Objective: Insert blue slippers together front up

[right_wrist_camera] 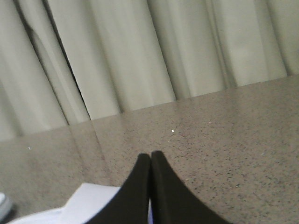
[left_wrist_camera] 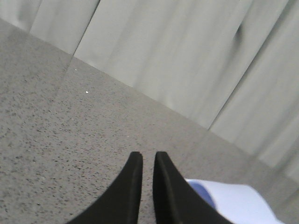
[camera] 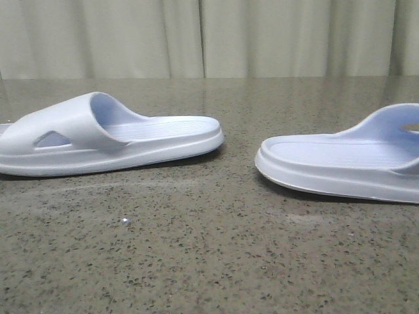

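Overall, the desk (camera: 209, 261) is a grey-green speckled stone-look surface, smooth and slightly glossy, running back to a wall of pale, pleated curtains (camera: 209, 36) that fill the whole background in all three views.

Two blue slippers lie on it, both sole-down and side-on to the front camera, well apart with bare desk between them. The left slipper (camera: 98, 134) sits at the left, its wide strap toward the left edge, a small triangular cutout showing in its side, and its open heel end pointing toward the middle. The right slipper (camera: 347, 160) sits at the right, cut off by the frame edge, its strap rising at the far right and its heel end also pointing toward the middle.

Neither arm appears in the front view. The left gripper (left_wrist_camera: 148, 156) hangs over the desk with its dark fingers nearly together, a thin gap between them, holding nothing; a pale blue slipper edge shows beside it. The right gripper (right_wrist_camera: 150, 155) has its fingertips pressed together, empty, with a slipper part just beside it.
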